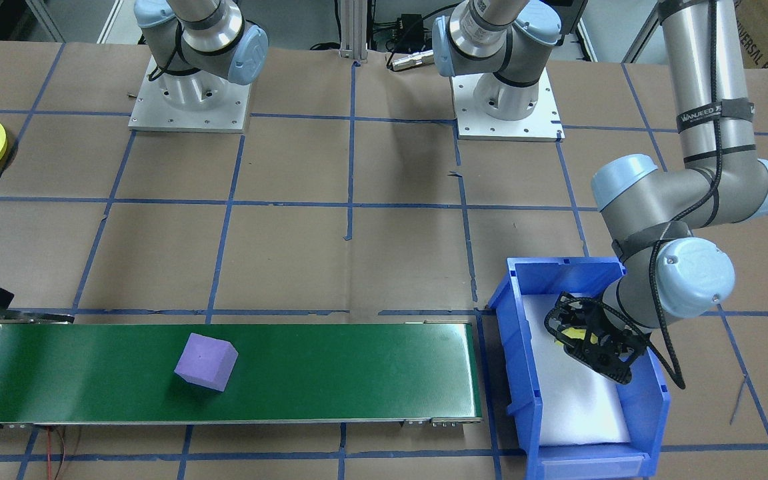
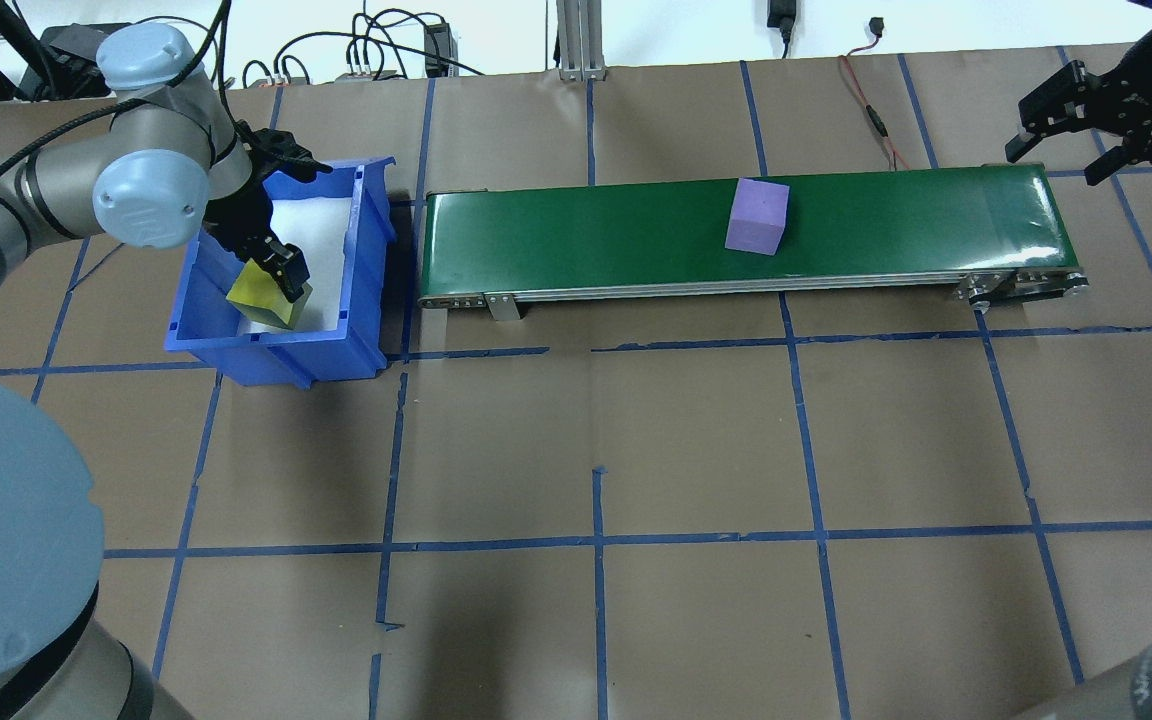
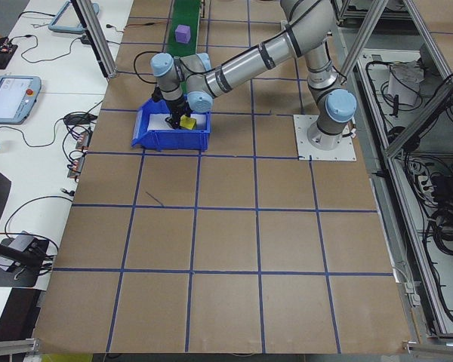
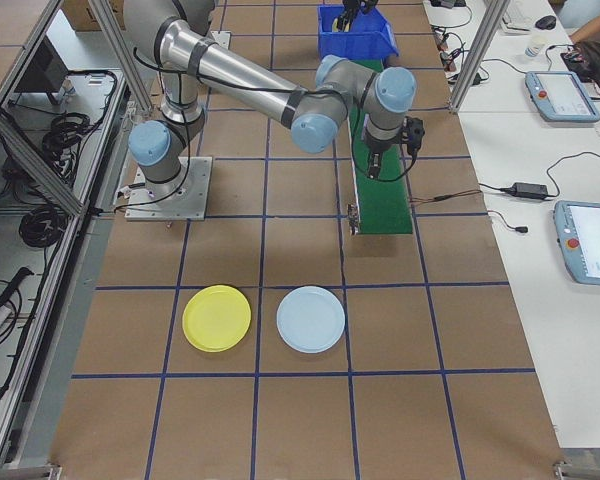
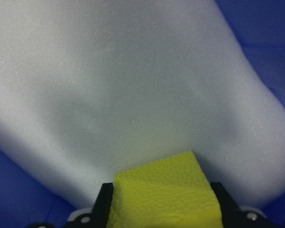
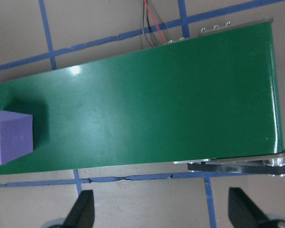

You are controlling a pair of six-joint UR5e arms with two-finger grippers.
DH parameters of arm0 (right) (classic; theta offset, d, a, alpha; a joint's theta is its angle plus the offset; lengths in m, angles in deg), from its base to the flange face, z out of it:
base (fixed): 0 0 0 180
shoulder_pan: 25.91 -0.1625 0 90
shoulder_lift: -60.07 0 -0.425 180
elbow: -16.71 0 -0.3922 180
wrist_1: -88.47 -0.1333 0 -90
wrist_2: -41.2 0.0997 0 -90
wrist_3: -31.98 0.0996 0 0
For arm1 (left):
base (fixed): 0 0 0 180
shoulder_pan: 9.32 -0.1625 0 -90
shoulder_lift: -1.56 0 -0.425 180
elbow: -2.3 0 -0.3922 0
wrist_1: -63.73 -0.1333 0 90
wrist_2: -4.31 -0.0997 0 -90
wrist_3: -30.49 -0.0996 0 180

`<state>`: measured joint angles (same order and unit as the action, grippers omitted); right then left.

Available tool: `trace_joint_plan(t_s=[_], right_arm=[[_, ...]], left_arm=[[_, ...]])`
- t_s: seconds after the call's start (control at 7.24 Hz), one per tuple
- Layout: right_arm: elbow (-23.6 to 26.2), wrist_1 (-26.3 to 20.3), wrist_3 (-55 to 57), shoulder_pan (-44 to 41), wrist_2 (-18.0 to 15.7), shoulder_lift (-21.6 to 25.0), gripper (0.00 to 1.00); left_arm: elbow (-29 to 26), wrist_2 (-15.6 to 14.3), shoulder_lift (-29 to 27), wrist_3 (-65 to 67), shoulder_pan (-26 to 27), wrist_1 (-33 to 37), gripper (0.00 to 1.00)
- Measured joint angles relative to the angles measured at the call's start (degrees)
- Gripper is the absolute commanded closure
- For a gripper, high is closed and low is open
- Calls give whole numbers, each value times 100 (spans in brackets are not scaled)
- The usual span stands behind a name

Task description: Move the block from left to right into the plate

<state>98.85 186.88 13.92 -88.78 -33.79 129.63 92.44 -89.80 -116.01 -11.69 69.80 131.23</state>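
Yellow cube (image 2: 268, 293) sat clamped in left gripper (image 2: 276, 272) inside blue bin (image 2: 276, 350), presumably for conveyor (image 2: 636, 240) feed; purple cube (image 2: 757, 216) rode mid-belt toward right gripper (image 2: 1086, 120), jaws apart at the belt's end; yellow plate (image 4: 216, 318) empty, left fingers mostly hidden.

Brown paper-covered table (image 2: 696, 440) gridded with blue tape (image 2: 596, 540). White bench (image 4: 580, 300) with cables alongside; aluminium framing (image 3: 98, 38) at edges.
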Motion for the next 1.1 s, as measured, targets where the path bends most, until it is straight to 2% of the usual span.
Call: trace_joint_plan(t_s=[0.28,0.41,0.69,1.1], right_arm=[[-114,147,86,74,329,-503,0],[-87,170,129,84,475,-605,0],[0,207,189,89,556,-623,0],[115,373,208,91,553,-620,0]], left_arm=[[-296,245,234,1038,17,1,57],[-418,361,386,1606,110,-3,57],[-699,455,524,2470,633,-11,58],[-976,440,8,3455,1520,-407,58]])
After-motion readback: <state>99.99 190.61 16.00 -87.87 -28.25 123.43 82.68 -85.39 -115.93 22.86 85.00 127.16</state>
